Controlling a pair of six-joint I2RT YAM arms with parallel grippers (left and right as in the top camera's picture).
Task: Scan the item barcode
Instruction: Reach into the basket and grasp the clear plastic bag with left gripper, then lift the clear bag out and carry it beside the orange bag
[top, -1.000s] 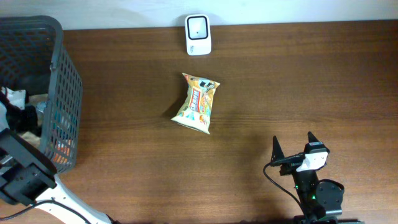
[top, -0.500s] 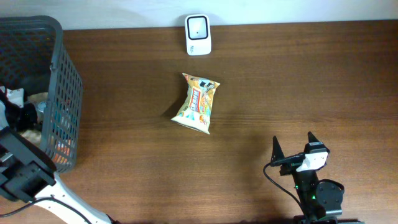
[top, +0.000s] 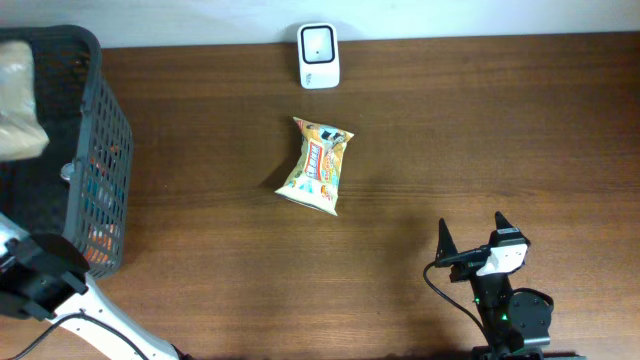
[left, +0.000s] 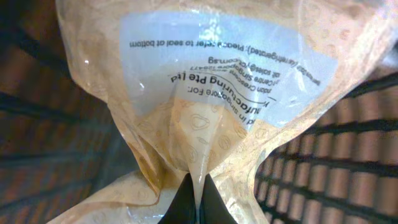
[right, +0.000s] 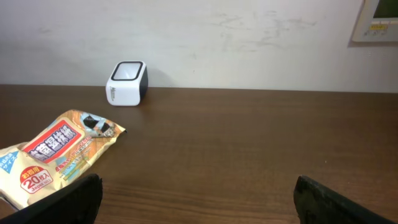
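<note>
Lifted since 1 second ago: left hand (left: 198, 200) clamped on tan translucent plastic bag (left: 205, 93) over dark grey mesh basket (top: 100, 150) | right hand (top: 470, 225) wide open, nearest | yellow snack packet (top: 318, 167) mid brown wooden surface (top: 450, 120) | white boxy scanner (top: 319, 56) farthest

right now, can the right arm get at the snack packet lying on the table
Probably yes. The right claw stands open and empty, and only bare table lies between it and the snack packet; the scanner sits further back, out of the way.
</note>
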